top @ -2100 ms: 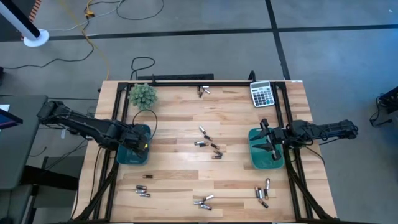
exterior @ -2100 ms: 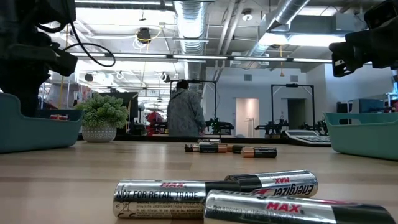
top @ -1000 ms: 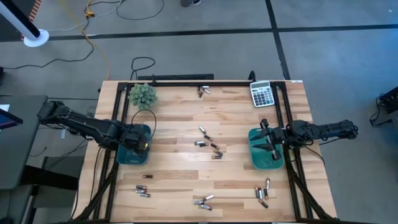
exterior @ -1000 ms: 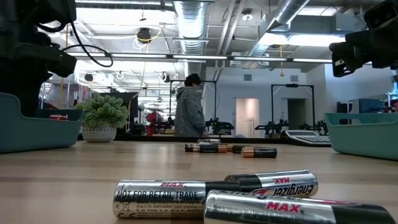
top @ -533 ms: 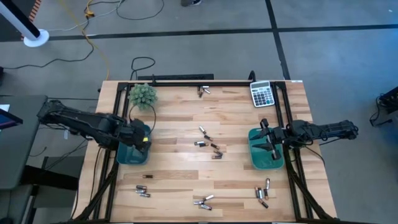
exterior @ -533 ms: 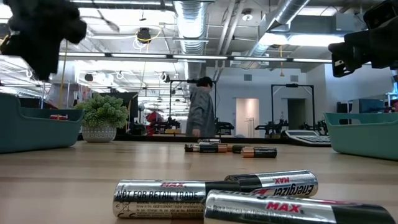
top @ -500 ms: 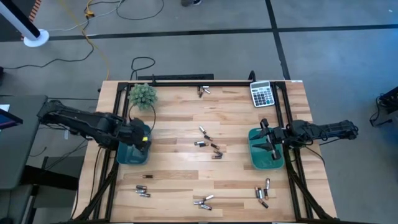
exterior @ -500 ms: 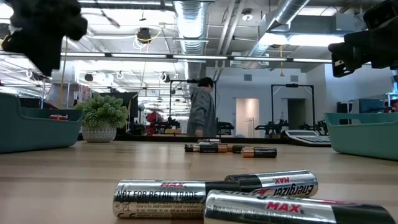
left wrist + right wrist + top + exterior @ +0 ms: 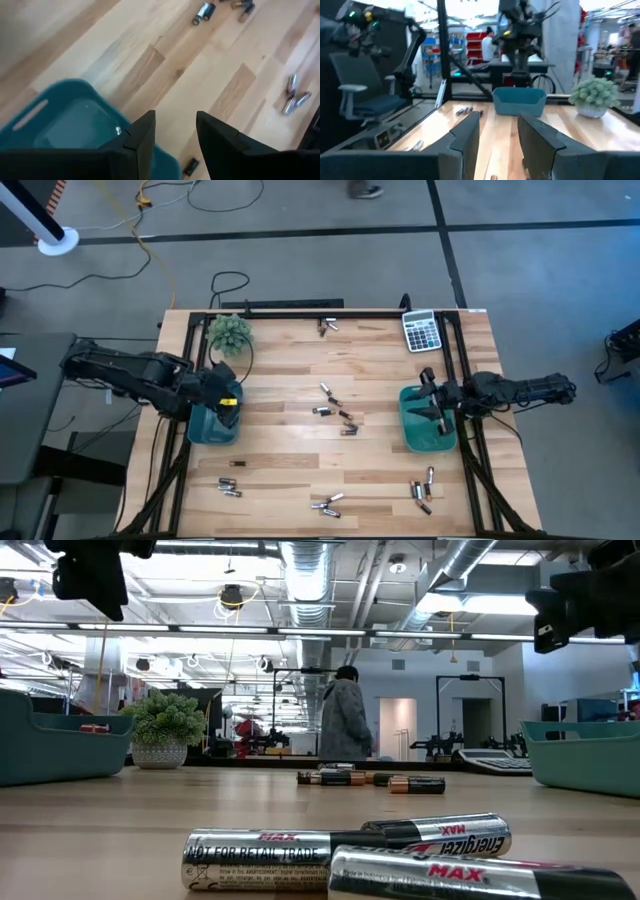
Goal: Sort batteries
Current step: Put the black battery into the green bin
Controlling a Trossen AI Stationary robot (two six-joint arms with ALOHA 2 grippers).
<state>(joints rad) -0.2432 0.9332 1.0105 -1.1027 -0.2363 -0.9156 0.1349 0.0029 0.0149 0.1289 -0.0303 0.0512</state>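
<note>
Left gripper (image 9: 175, 132) above left bin (image 9: 212, 423), jaws spread, empty; one cell lies in bin. Right gripper (image 9: 497, 131) over right bin (image 9: 428, 430), jaws spread. Batteries (image 9: 335, 409) scattered mid-surface. Judged: between picks; next, reach for nearest cell.

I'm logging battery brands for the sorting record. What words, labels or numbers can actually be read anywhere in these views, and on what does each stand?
"NOT FOR RETAIL TRADE" and "MAX": on the nearest silver battery, low view.
"Energizer" and "MAX": on the battery behind it.
"MAX": on the front right battery.
The calculator keys, the small red label in the left teal bin and the far batteries: too small to read.
</note>
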